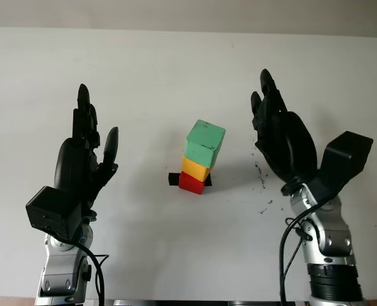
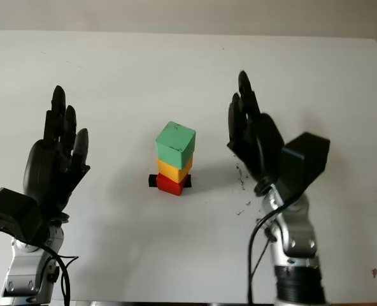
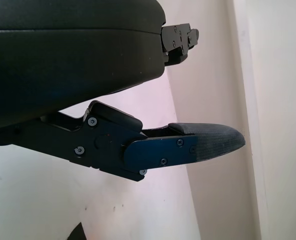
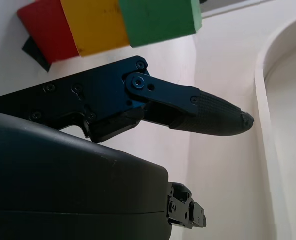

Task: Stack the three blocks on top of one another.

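Three blocks stand in one stack near the middle of the white table (image 1: 176, 76): the red block (image 1: 191, 183) at the bottom, the yellow block (image 1: 195, 168) on top of it, and the green block (image 1: 205, 143) at the very top. The green block is turned a little against the two below, and the stack leans slightly to the right as seen from the head camera. A small black marker (image 1: 174, 180) lies flat on the table under the red block, its edge showing at the left side of the stack. The left hand (image 1: 86, 153) is raised above the table well to the left of the stack, open, its fingers extended and holding nothing. The right hand (image 1: 279, 131) is raised to the right of the stack, apart from it, palm turned toward the blocks, open with fingers extended and nothing between them. Some dark specks (image 1: 262, 185) mark the table below the right hand.
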Controlling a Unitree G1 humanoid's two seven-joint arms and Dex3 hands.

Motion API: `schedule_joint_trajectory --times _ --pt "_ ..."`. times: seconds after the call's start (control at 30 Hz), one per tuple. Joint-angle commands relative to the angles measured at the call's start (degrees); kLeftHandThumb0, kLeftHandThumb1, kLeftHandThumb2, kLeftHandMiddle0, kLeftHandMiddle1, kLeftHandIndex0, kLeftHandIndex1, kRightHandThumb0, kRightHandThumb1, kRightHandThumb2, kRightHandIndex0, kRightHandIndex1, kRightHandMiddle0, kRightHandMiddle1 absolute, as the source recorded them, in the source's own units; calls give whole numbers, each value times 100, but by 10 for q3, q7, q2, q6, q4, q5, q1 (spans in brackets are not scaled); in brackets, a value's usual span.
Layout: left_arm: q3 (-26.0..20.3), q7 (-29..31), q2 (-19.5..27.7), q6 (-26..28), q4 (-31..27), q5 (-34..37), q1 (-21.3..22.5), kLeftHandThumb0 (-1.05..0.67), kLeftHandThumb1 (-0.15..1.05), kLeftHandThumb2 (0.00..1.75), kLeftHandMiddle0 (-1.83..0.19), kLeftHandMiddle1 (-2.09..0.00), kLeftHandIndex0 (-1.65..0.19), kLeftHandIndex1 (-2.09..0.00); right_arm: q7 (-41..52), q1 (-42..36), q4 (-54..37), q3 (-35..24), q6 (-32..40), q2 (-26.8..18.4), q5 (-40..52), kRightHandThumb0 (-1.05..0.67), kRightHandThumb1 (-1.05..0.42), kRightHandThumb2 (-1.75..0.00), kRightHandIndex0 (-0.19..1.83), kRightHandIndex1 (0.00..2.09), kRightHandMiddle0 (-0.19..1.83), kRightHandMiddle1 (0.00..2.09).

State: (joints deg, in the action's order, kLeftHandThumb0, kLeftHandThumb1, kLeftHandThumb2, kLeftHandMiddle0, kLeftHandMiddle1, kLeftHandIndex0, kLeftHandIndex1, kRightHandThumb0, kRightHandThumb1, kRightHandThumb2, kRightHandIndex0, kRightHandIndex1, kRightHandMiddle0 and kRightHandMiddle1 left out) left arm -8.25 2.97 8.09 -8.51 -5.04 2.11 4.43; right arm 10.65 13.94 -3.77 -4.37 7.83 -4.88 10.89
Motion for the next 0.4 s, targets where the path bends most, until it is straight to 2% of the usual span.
schedule_joint_trajectory --times 0.0,0.2,0.37 --pt "-5 4 4 -13 9 6 5 -78 105 55 19 -3 19 -1 -12 -17 -18 2 -7 12 1 -82 -105 -79 -19 0 -19 0" --pt "-8 7 3 -30 32 16 11 -76 105 58 17 -4 16 -3 -52 -44 -16 2 -22 37 -16 -81 -105 -80 -19 0 -19 0" --pt "-6 13 4 -35 25 17 1 -77 105 58 17 -5 17 -3 -52 -61 -25 -2 -28 31 -16 -78 -105 -80 -19 0 -19 0"
